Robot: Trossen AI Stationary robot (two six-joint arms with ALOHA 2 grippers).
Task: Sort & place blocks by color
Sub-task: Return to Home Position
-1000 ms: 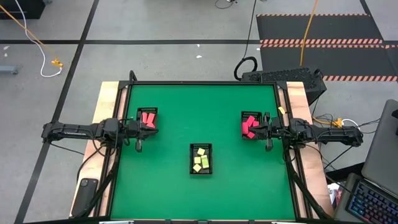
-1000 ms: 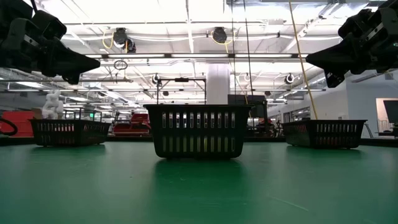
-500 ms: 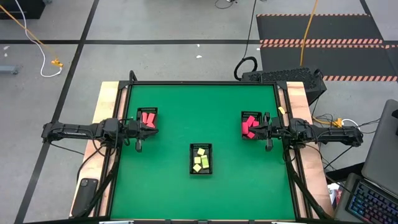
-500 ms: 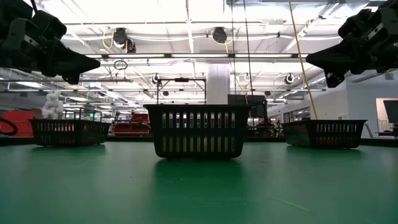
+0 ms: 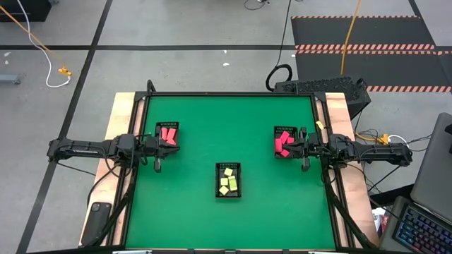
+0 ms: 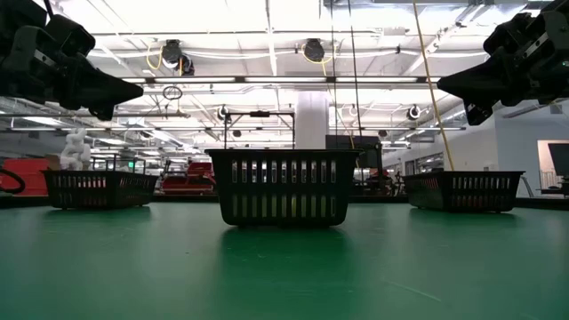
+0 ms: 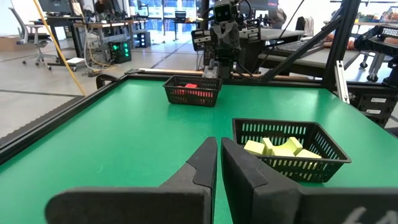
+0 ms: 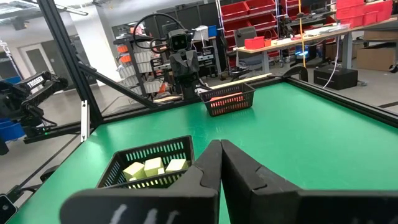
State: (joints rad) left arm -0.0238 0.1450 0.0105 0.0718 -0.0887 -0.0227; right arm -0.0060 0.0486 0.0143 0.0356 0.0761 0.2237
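Observation:
Three black slotted trays stand on the green table, each holding blocks of one colour. The left tray (image 5: 167, 132) holds salmon-orange blocks, the right tray (image 5: 284, 142) pink-red blocks, and the middle tray (image 5: 228, 180) near the table's centre pale yellow blocks (image 7: 272, 148). My left gripper (image 5: 174, 148) hovers over the near right corner of the left tray, shut and empty. My right gripper (image 5: 287, 147) hovers over the right tray, shut and empty. Both point toward the table's middle, raised above the trays.
A raised black frame (image 5: 229, 94) borders the green table. Open green surface lies between the trays and along the far and near sides. Wooden side strips (image 5: 119, 120) flank the table; a black device (image 5: 99, 212) lies on the left strip.

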